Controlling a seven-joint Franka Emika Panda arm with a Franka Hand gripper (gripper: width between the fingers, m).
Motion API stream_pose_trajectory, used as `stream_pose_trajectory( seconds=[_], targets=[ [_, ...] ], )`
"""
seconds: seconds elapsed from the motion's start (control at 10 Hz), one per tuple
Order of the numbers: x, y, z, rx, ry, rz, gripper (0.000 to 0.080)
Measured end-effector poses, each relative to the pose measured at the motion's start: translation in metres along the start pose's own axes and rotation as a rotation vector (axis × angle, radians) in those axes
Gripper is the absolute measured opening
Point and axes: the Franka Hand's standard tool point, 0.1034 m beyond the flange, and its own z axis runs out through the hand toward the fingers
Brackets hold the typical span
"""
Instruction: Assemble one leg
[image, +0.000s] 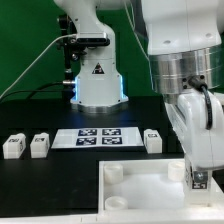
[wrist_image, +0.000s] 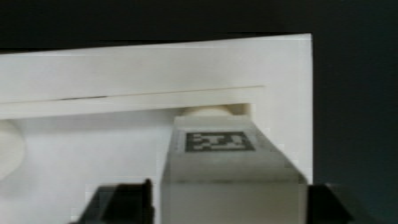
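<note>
My gripper (image: 197, 174) is shut on a leg (image: 199, 184), a small white block with a marker tag on its face. It holds the leg over the right corner of the large white panel (image: 140, 192). In the wrist view the leg (wrist_image: 222, 150) stands between the dark fingers (wrist_image: 125, 202), which press on its two sides, and its far end meets the panel (wrist_image: 107, 70) at a round corner socket (wrist_image: 217, 108). I cannot tell how deep it sits. Three more legs lie on the black table: two at the exterior view's left (image: 14, 146) (image: 40, 145) and one right of centre (image: 152, 141).
The marker board (image: 97, 137) lies flat on the table between the loose legs. The arm's white base (image: 97, 82) stands behind it. The panel has another round socket (image: 114, 173) at its left corner. A green backdrop closes the back.
</note>
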Motion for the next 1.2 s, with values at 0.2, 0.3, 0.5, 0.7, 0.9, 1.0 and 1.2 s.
stream_pose_trajectory(
  seconds=[0.2, 0.3, 0.5, 0.7, 0.9, 1.0, 1.2],
  targets=[
    [0.0, -0.002, 0.0, 0.021, 0.009, -0.3, 0.0501],
    [-0.004, -0.003, -0.001, 0.02, 0.011, -0.451, 0.0617],
    [-0.005, -0.004, -0.001, 0.019, 0.018, -0.65, 0.064],
    [-0.004, -0.004, -0.001, 0.018, 0.021, -0.835, 0.0649],
    [0.001, -0.004, -0.002, -0.017, 0.046, -1.217, 0.0649],
    [0.003, -0.005, -0.004, -0.037, 0.054, -1.389, 0.0649],
    [0.006, -0.006, -0.005, -0.05, 0.062, -1.539, 0.0649]
  ],
)
